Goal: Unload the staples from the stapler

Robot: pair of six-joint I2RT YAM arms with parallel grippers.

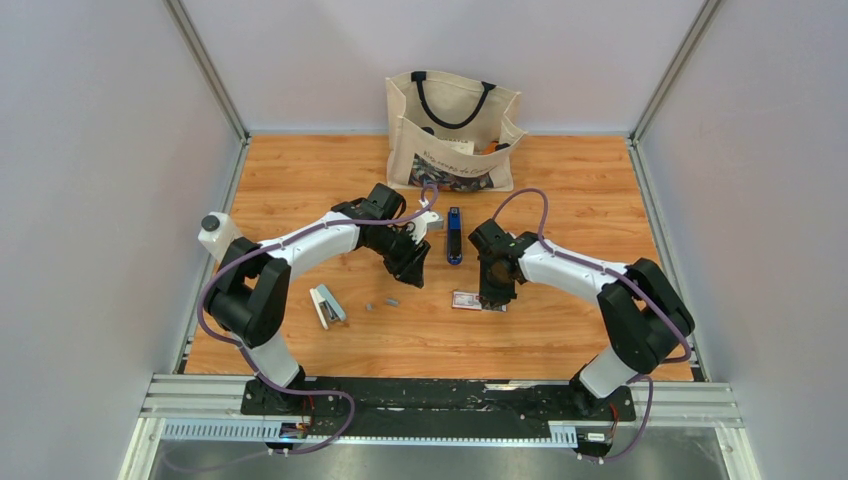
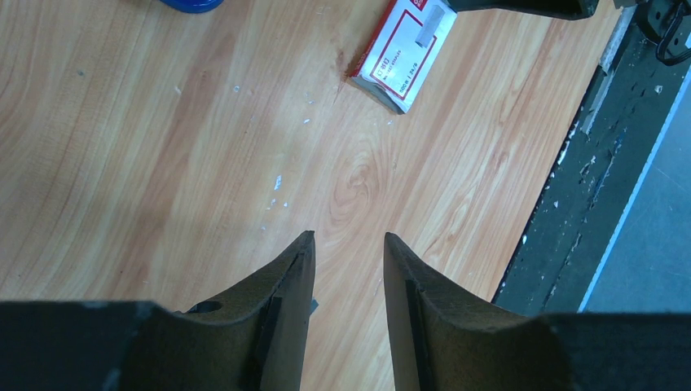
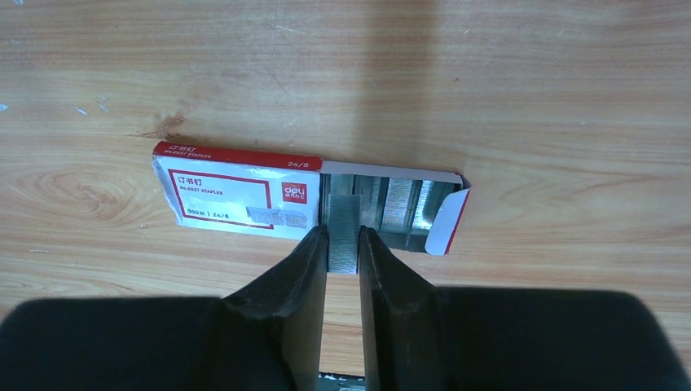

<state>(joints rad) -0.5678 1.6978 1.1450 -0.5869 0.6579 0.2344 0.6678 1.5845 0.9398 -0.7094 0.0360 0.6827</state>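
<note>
Wooden table (image 1: 600,200), grey walls on three sides, tote bag (image 1: 450,130) standing at the far edge. Dark blue stapler (image 1: 454,236) lies flat just in front of the bag, lengthwise away from the bases, between the two arms' wrists. Neither gripper touches it.

Left gripper (image 2: 349,238): jaws apart, nothing between them, hanging over bare wood just left of the stapler.

Right gripper (image 3: 343,232): jaws closed on a silvery staple strip (image 3: 343,213) – pinched by its sides, right over the red-and-white box (image 3: 220,195), whose tray is slid out with more staples in it.

Two loose staple bits (image 1: 392,300) lie on the wood left of the box; pale grey stapler (image 1: 326,305) sits further left – well apart from the blue one.
</note>
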